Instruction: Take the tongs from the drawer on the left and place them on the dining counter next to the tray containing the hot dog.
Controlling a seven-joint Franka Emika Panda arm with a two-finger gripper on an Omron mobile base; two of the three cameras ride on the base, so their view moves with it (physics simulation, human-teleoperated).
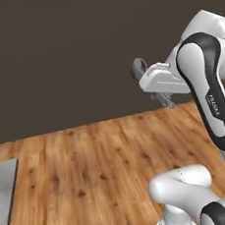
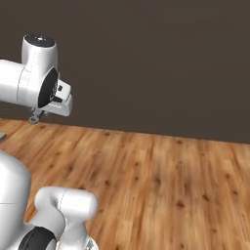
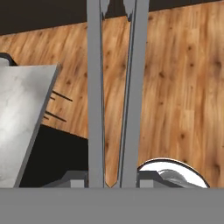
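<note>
We see our gripper clamped on the tongs, up over the wood floor. Dining counter w/ marble top sits nearby.

Marble dining counter above wood floor

Likely home kitchen: marble counter, wood floor, dark wall.

Arm raised, bent at the elbow; gripper held high above the floor, fingers clamped narrowly
</note>
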